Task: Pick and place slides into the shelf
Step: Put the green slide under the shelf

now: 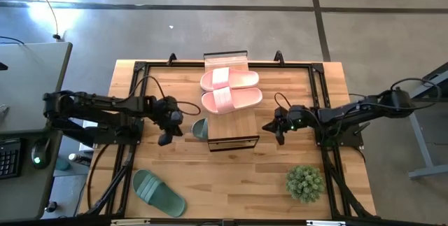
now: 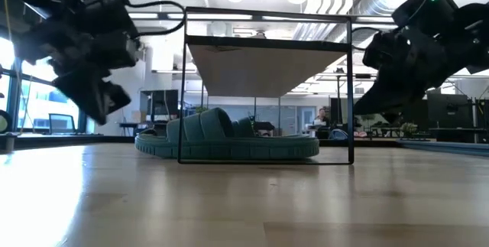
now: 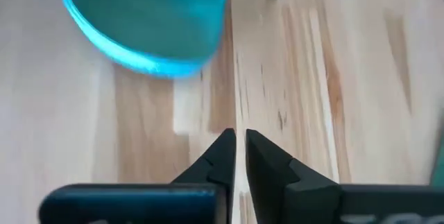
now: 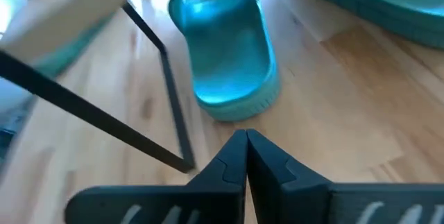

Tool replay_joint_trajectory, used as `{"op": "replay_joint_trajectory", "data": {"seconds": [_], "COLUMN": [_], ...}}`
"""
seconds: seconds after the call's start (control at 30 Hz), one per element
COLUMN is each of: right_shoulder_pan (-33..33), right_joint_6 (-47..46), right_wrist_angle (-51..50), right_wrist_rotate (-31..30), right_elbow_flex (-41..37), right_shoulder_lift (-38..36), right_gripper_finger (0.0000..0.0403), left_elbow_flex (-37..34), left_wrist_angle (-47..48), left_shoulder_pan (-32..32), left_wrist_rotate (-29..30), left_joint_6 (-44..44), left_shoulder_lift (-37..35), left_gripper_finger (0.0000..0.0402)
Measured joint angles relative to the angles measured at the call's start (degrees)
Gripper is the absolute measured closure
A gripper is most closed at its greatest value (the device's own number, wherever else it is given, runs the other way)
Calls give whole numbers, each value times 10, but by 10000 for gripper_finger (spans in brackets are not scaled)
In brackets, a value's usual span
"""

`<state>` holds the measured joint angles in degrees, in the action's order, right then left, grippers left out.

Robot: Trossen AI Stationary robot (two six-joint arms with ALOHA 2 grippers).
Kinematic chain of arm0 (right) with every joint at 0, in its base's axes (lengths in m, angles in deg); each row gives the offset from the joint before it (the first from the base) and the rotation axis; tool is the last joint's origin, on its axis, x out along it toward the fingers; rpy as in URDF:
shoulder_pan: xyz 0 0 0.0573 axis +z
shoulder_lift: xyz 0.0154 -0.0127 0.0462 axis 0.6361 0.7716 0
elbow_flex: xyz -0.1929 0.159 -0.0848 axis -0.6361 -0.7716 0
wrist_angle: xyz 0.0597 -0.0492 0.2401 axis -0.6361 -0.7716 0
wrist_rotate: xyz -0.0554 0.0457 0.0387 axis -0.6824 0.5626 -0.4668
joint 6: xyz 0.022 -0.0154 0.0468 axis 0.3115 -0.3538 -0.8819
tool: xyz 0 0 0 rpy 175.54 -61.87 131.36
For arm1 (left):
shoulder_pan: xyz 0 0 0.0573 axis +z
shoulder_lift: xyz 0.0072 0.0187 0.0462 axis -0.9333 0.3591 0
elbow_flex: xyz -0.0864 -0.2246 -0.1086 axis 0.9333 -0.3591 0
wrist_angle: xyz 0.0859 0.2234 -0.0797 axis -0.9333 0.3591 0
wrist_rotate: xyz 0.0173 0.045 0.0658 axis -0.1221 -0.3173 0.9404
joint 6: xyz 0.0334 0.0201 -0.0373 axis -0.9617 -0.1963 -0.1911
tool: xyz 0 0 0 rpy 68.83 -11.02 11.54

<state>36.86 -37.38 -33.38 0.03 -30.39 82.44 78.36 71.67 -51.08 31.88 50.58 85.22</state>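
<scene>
Our left gripper [image 1: 165,139] hangs just beside the left end of the small rack with a light wood plank top and thin black metal frame [image 1: 231,107]. Its dark fingers [image 3: 220,156] are almost pressed together and hold nothing. Our right gripper [image 1: 279,138] is clenched and empty too, just off the rack's right end.

Two pale pink rubber slide sandals [image 1: 231,89] already lie on the plank. A sage-green slide with a ribbed strap [image 2: 229,136] lies under the plank, its end sticking out on the left near our left gripper. Another sage-green slide [image 1: 158,192] waits at the front left of the wooden table [image 1: 245,177], well apart.

We judge the one under the plank comes next. We should keep the left fingers shut, move right to its jutting end, and push it in.
</scene>
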Motion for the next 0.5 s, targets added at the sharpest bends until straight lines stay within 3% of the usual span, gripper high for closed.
{"op": "replay_joint_trajectory", "data": {"seconds": [0.17,0.4,0.5], "right_shoulder_pan": [35,68,83], "right_joint_6": [33,25,9], "right_wrist_angle": [4,40,84], "right_wrist_rotate": [-69,-90,-129], "right_elbow_flex": [0,0,0], "right_shoulder_lift": [29,85,110], "right_gripper_finger": [403,403,403], "left_elbow_flex": [0,0,0], "left_wrist_angle": [-26,-93,-105], "left_shoulder_pan": [-49,-79,-78], "left_wrist_rotate": [49,100,105], "left_joint_6": [0,18,19], "left_shoulder_lift": [11,47,65], "left_gripper_finger": [399,396,400]}}
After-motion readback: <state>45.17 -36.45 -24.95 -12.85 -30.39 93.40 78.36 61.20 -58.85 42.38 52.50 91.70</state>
